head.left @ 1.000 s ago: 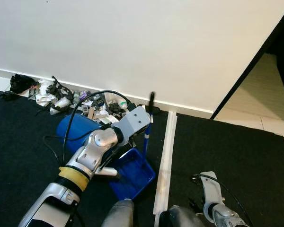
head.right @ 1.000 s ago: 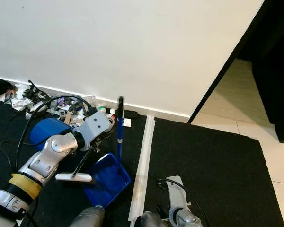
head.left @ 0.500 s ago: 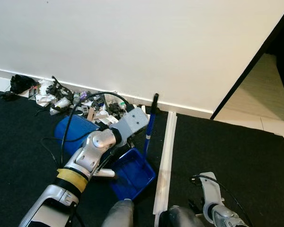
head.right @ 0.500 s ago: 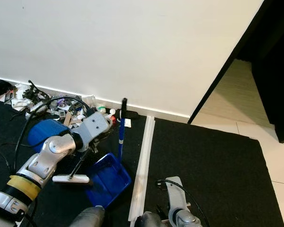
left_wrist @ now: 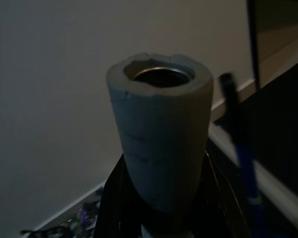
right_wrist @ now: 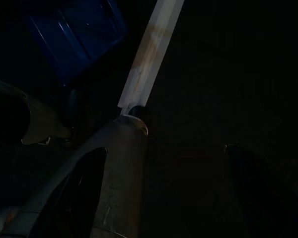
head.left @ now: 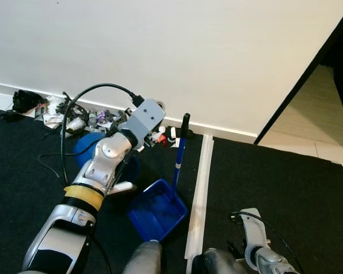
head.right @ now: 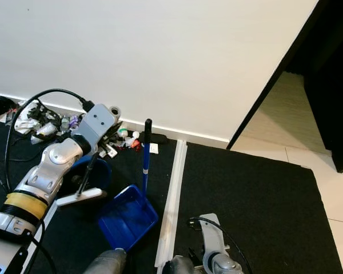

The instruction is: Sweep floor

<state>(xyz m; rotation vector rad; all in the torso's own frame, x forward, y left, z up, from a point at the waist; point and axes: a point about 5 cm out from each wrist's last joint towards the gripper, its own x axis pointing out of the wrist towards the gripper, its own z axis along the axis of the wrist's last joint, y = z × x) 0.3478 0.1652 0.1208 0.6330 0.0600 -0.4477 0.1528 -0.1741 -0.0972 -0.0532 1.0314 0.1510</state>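
Note:
My left gripper [left_wrist: 159, 208] is shut on the grey foam handle of a broom [left_wrist: 159, 144]. The handle's top [head.left: 159, 105] pokes out above the left wrist. Its thin black rod runs down to a white brush head [head.right: 80, 197] on the black mat. A blue dustpan [head.left: 157, 210] lies on the mat just right of the brush head, its blue handle with a black grip [head.left: 180, 148] standing upright. Litter [head.left: 91, 119] is piled along the base of the white wall, beyond the left arm. My right arm [head.left: 254, 242] hangs idle low at the right.
A round blue object [head.right: 100, 171] sits partly behind the left arm. A white strip [head.left: 199, 194] runs between two black mats. A dark heap [head.left: 24, 100] lies far left by the wall. A dark-framed doorway [head.left: 308, 74] onto pale tiles [head.left: 317, 108] opens at right.
My left arm has risen and swung left toward the wall, carrying the broom. The brush head has moved left, away from the dustpan. The dustpan has stayed put.

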